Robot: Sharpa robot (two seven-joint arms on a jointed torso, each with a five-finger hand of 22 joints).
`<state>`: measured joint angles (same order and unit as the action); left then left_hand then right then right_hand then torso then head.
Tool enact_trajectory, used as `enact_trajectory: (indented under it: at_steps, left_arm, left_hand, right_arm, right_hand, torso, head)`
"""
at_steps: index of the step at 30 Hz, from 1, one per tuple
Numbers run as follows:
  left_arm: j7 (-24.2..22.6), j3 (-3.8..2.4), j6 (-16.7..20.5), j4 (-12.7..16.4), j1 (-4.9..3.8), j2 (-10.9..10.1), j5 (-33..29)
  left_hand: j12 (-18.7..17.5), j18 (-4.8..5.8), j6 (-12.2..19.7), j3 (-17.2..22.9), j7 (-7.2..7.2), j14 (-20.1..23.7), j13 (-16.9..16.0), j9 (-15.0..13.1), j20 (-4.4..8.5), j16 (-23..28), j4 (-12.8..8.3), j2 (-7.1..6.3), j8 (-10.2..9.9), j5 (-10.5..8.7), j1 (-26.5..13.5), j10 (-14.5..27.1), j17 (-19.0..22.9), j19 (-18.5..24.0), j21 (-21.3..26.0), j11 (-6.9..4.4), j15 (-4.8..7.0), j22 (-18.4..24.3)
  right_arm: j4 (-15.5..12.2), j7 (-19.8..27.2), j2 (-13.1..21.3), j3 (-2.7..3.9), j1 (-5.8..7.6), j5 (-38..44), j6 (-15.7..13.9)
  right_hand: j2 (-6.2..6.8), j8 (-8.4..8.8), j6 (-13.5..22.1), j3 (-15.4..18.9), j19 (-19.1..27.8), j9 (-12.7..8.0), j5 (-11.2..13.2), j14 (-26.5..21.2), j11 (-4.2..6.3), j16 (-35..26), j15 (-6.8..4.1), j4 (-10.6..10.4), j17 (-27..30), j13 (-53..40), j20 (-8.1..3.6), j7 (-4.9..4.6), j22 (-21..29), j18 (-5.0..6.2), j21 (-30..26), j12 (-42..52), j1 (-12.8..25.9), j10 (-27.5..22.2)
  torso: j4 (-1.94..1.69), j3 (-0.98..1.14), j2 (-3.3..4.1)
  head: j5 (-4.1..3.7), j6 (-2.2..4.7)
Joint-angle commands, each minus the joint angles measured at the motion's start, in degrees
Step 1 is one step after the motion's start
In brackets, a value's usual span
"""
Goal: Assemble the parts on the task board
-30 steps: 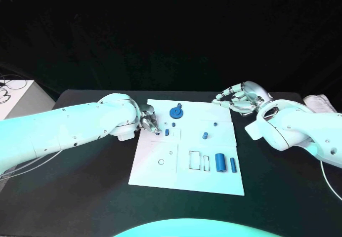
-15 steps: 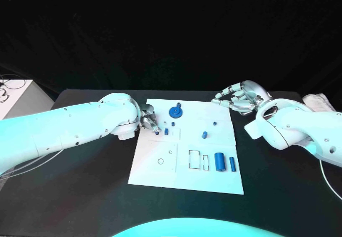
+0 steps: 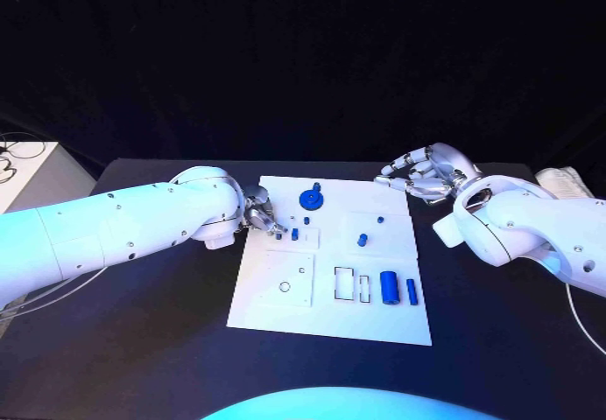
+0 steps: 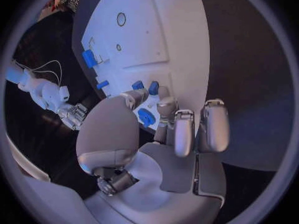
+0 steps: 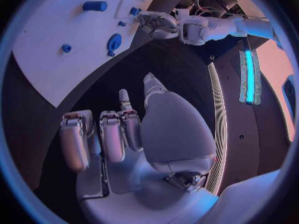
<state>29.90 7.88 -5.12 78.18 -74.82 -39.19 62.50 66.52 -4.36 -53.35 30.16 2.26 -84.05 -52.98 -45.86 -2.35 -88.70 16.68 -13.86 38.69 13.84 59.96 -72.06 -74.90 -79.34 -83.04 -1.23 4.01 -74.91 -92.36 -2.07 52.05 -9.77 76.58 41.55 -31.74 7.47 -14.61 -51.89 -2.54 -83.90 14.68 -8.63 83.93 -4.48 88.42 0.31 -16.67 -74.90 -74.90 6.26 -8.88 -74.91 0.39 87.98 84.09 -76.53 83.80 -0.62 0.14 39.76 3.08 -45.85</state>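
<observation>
Meanwhile both hands stay put, left hand (image 3: 263, 216) beside the small blue part (image 3: 294, 234).

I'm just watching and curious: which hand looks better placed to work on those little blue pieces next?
Probably the left hand: its fingertips are at a small blue piece on the task board. The right hand hovers beyond the board's far corner.

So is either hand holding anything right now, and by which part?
Left hand: fingertips at a small blue part on the board, but a grip cannot be told. Right hand holds nothing.
</observation>
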Motion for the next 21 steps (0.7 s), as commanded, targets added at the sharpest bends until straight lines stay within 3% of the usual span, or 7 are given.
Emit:
enact_trajectory:
  at_steps: [1,12,17,20,21]
  left_arm:
    - [-0.5,-0.12,2.1,0.5,0.05,-0.4,0.6]
    - [-1.2,-1.28,6.2,1.9,0.05,-1.6,-0.3]
    - [-5.3,-1.77,10.1,2.2,0.04,-2.1,-7.9]
    - [-9.5,-1.85,13.0,2.2,0.03,-2.4,-12.1]
    - [-11.3,-1.86,14.2,2.3,0.03,-2.4,-13.0]
  left_hand:
    - [0.1,0.89,0.0,-1.7,0.49,-5.3,0.1,0.0,0.01,0.0,0.1,0.25,-0.3,-0.2,-1.0,0.4,-13.0,0.0,0.2,0.13,0.19,-0.4]
    - [-0.1,0.77,0.6,-5.7,0.59,-5.2,1.1,-0.4,-0.08,0.0,0.2,0.84,0.1,-0.29,-3.2,1.3,-12.9,0.3,0.5,0.24,0.1,0.1]
    - [-3.3,-0.24,4.1,-11.1,1.88,-4.0,6.4,-0.9,-0.9,1.8,0.1,2.08,0.0,-0.71,-3.4,6.8,-10.0,4.0,3.2,1.41,-0.95,4.5]
    - [-6.9,-1.98,7.1,-14.9,3.34,-0.5,12.6,-0.7,-2.07,6.1,0.2,3.94,-0.4,-0.49,-2.2,13.6,-3.4,10.5,8.2,2.84,-2.32,12.4]
    - [-8.4,-3.36,9.8,-15.2,4.6,3.1,14.5,0.1,-2.92,10.0,0.2,4.89,-1.3,-0.06,-0.6,17.4,2.0,16.3,13.0,4.1,-3.39,19.3]
  right_arm:
    - [0.0,0.8,0.0,0.02,-0.07,0.5,0.6]
    - [0.0,0.8,0.0,0.02,-0.17,0.5,0.6]
    - [0.0,0.9,0.0,0.02,-0.22,0.5,0.5]
    - [0.0,0.9,0.0,0.02,-0.23,0.5,0.5]
    - [0.0,0.9,0.0,0.02,-0.23,0.5,0.5]
  right_hand:
    - [-0.18,-0.21,0.3,0.1,-5.0,0.1,-0.2,5.2,0.32,-0.3,-0.42,0.2,-11.6,-9.4,-0.46,0.02,-13.7,0.21,-0.3,-0.2,0.1,0.3]
    - [-0.18,-0.22,0.4,0.1,-5.0,0.1,-0.2,5.1,0.31,-0.4,-0.42,0.1,-11.4,-9.3,-0.46,0.01,-13.6,0.25,-0.5,-0.3,0.2,0.2]
    - [-0.18,-0.22,0.4,0.1,-5.0,0.1,-0.2,5.1,0.31,-0.4,-0.42,0.1,-11.4,-9.3,-0.46,0.01,-13.6,0.25,-0.5,-0.3,0.2,0.2]
    - [-0.18,-0.22,0.4,0.1,-5.0,0.1,-0.2,5.1,0.31,-0.4,-0.42,0.1,-11.4,-9.3,-0.46,0.01,-13.6,0.25,-0.5,-0.3,0.2,0.2]
    - [-0.18,-0.22,0.4,0.1,-5.0,0.1,-0.2,5.1,0.31,-0.4,-0.42,0.1,-11.4,-9.3,-0.46,0.01,-13.6,0.25,-0.5,-0.3,0.2,0.2]
  torso:
    - [0.04,-0.02,0.02]
    - [0.05,0.0,0.05]
    - [-0.02,0.06,-0.05]
    - [0.0,0.07,-0.03]
    - [0.01,0.08,-0.03]
  head:
    - [-0.11,0.07]
    - [-0.16,0.3]
    - [-0.3,0.44]
    - [-0.37,0.51]
    - [-0.38,0.57]
